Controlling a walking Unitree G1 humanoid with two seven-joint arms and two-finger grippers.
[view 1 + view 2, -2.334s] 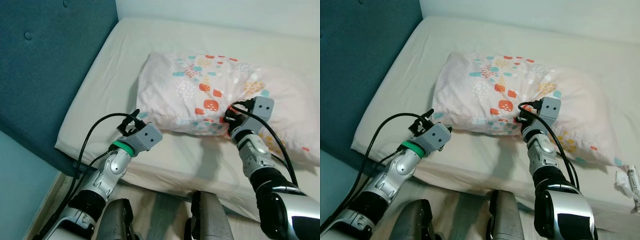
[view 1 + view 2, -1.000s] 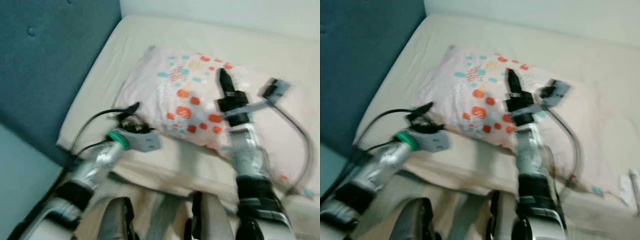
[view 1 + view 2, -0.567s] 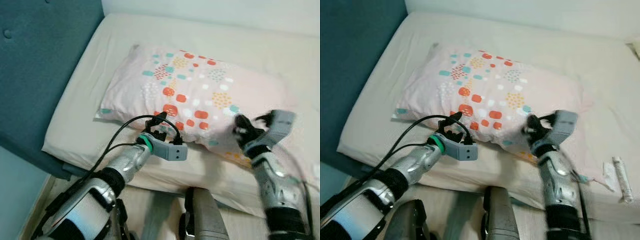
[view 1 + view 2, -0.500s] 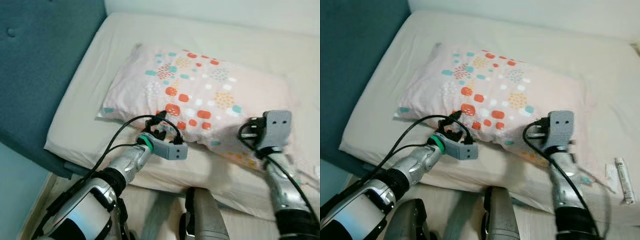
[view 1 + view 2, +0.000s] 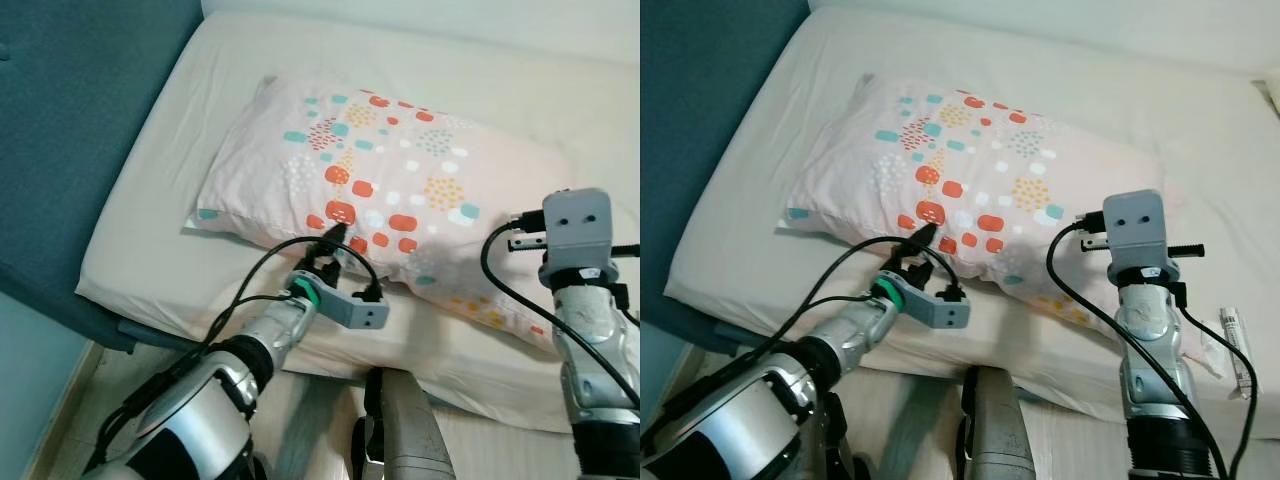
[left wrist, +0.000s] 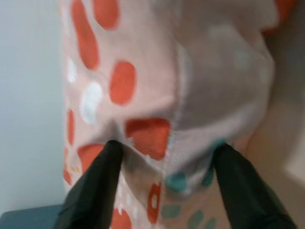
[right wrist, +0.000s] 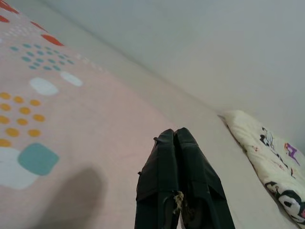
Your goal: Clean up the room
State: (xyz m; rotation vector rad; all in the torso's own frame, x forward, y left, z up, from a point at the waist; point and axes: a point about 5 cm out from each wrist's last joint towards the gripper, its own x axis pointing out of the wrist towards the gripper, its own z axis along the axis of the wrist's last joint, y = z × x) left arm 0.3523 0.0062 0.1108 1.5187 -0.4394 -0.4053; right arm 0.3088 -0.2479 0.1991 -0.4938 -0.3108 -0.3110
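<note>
You are looking down at a bed (image 5: 140, 240) with a cream sheet; a blue padded headboard (image 5: 70, 130) runs along its left side. The pillow (image 5: 400, 200), pale pink with orange, teal and white spots, lies flat on the bed, its long side toward you. Your left gripper (image 6: 167, 157) sits at the pillow's near edge, a little left of the middle. Its two black fingers (image 6: 95, 183) are spread wide, with the seamed edge of the pillow bulging between them; both fingertips press into the fabric. Your right gripper (image 7: 178, 181) is raised above the right end of the pillow, with its fingers pressed together and nothing between them. A small tube (image 5: 1238, 352) lies on the sheet at the near right corner. A second cover with a cartoon print (image 7: 267, 157) lies further along the bed, well apart from the pillow.
</note>
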